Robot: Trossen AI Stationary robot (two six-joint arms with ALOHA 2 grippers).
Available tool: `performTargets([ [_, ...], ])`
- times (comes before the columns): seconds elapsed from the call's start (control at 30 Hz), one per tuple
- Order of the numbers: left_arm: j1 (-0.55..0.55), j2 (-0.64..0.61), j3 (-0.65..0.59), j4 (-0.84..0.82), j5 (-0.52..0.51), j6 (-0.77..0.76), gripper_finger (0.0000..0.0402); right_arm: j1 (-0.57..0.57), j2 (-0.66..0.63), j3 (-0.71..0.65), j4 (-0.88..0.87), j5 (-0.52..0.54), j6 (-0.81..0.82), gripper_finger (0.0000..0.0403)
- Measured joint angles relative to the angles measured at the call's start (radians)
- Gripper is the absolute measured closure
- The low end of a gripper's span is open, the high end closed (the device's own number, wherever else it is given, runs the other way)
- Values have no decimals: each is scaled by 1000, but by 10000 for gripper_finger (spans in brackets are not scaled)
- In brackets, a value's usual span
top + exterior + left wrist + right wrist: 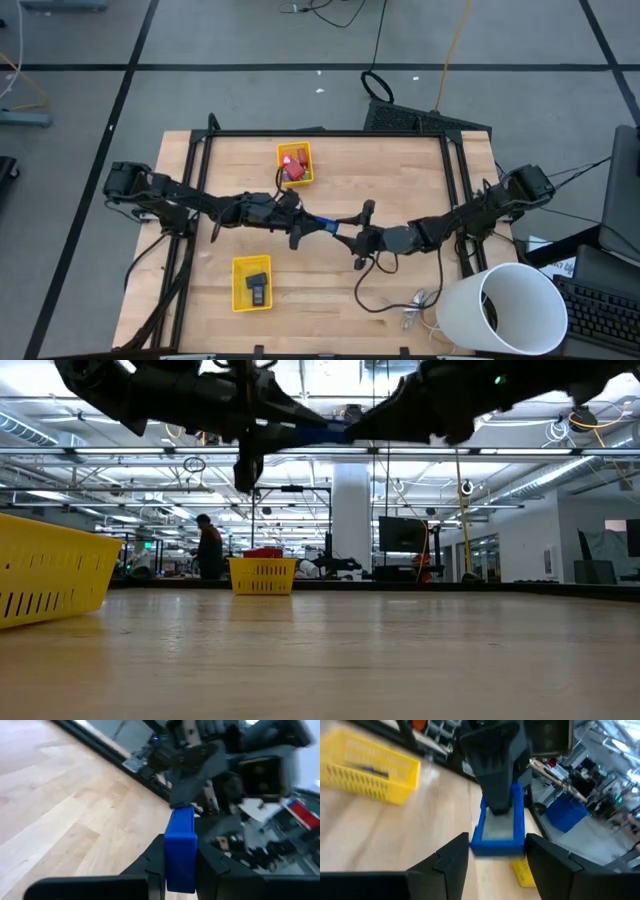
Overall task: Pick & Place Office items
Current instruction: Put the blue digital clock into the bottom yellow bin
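Note:
A blue blocky office item hangs above the middle of the table between my two grippers, clear of the wood; it also shows in the low view. My left gripper comes from the table's left and is shut on it. My right gripper comes from the right, and its open fingers stand on either side of the item's other end. Red items lie in the far yellow tray. Dark items lie in the near yellow tray. My left gripper pinches the blue item's end between its two fingers. They come in about level from the table's left and lie along the item, which sticks out beyond them, clear of the table. My right gripper flanks the opposite end; I cannot tell whether it touches.
A white bucket stands at the near right corner, with a black cable and silvery metal bits beside it. Bare wood lies between the trays and below the grippers. A person stands far off in the room.

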Motion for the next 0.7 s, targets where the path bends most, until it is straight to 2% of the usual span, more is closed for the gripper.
performTargets([
  [0.2, -44, -128, -28, -132, 10, 50, 344, 18, -124, -5, -183, 28, 128, 219],
  [0.37, -138, -260, -98, -243, 53, 30, 344, 19, -267, -62, -262, 26, 216, 230],
  [0.6, -387, -407, -139, -625, -10, -63, 344, 7, -437, -234, -151, 28, 242, 242],
  [0.7, -499, -443, -141, -775, -41, -175, 344, -12, -486, -302, -57, 30, 246, 243],
])
